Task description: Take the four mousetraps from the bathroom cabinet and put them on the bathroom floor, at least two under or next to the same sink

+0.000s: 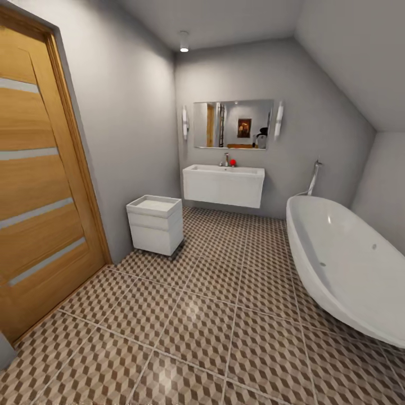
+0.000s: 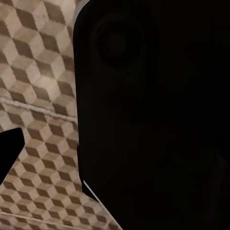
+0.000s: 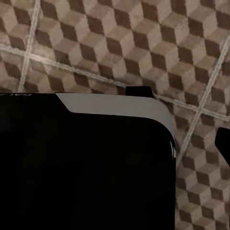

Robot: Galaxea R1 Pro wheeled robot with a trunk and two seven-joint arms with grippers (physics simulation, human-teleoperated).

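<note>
The cube-patterned bathroom floor (image 1: 225, 315) runs ahead to the bathroom sink (image 1: 224, 184) at its far edge; either end effector's opening cannot be told.

Bathtub (image 1: 349, 270) cut off right; door (image 1: 39, 185) cut off left.

The room has grey walls (image 1: 135, 112) and a sloped ceiling on the right side. One round ceiling lamp (image 1: 184, 48) is lit near the far corner. A mirror (image 1: 233, 124) hangs on the far wall between two long wall lights (image 1: 184, 122); a reflected door shows in it, though the rest is too small to tell. A wooden door (image 1: 39, 185) with pale stripes stands at the left. A small white drawer unit (image 1: 154, 224) stands beside the left wall. A white oval bathtub (image 1: 349, 264) is at the right, with a chrome tap (image 1: 313, 177) behind it.
</note>
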